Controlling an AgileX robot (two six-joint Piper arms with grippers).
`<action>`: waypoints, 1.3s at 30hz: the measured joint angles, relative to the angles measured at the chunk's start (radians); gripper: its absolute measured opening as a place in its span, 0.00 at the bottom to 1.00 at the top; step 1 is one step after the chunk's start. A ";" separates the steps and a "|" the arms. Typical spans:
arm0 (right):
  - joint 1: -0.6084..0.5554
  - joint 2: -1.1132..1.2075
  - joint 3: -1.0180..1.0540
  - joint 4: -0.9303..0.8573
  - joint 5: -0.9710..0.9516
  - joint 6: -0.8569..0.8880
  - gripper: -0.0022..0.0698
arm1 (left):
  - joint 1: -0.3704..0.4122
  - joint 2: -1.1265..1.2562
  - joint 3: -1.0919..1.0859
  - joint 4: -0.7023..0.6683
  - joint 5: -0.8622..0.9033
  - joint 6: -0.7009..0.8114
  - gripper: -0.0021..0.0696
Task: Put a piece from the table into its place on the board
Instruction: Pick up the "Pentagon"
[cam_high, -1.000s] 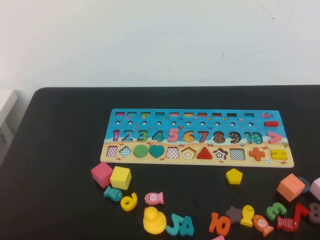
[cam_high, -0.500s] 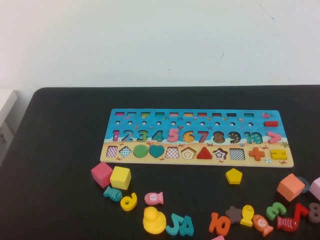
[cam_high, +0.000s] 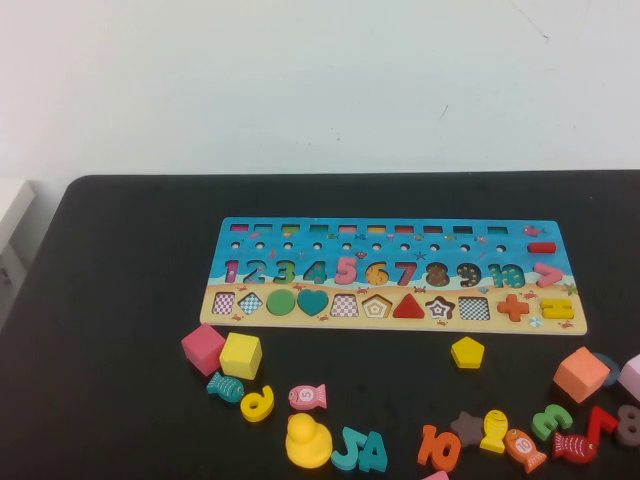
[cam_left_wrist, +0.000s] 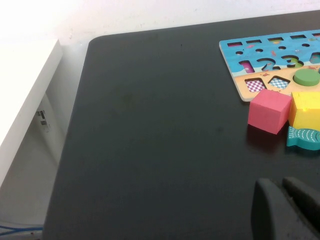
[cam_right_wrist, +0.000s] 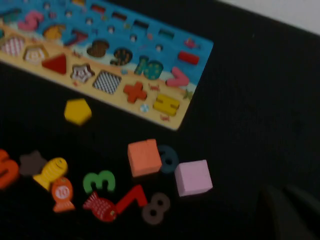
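The piece, a small flat yellow pentagon (cam_high: 467, 352) (cam_right_wrist: 77, 111), lies on the black table (cam_high: 120, 300) just in front of the board (cam_high: 400, 248) (cam_right_wrist: 172, 47), below the star hollow. Its place, the pentagon hollow with nested outlines (cam_high: 376, 306) (cam_right_wrist: 36, 53), sits in the sandy band left of the red triangle. Neither gripper appears in the high view. My left gripper (cam_left_wrist: 280, 186) hovers shut over bare table, near the board's left end. Over the table's right side, near a lilac cube (cam_right_wrist: 193, 177), my right gripper (cam_right_wrist: 284, 192) is also shut. Both hold nothing.
A pink cube (cam_high: 203, 348), a yellow cube (cam_high: 241, 355) and a yellow duck (cam_high: 308, 440) lie front left. An orange cube (cam_high: 582, 374), loose numbers and fish crowd the front right. A white ledge (cam_left_wrist: 25, 100) borders the table's left edge.
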 joint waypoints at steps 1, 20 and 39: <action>0.000 0.047 0.000 0.000 -0.012 -0.050 0.06 | 0.000 0.000 0.000 0.000 0.000 0.000 0.03; 0.338 0.672 -0.284 -0.011 -0.057 0.259 0.20 | 0.000 0.000 0.000 0.000 0.000 0.000 0.03; 0.458 0.956 -0.361 -0.234 -0.121 0.639 0.22 | 0.000 0.000 0.000 0.000 0.000 0.000 0.03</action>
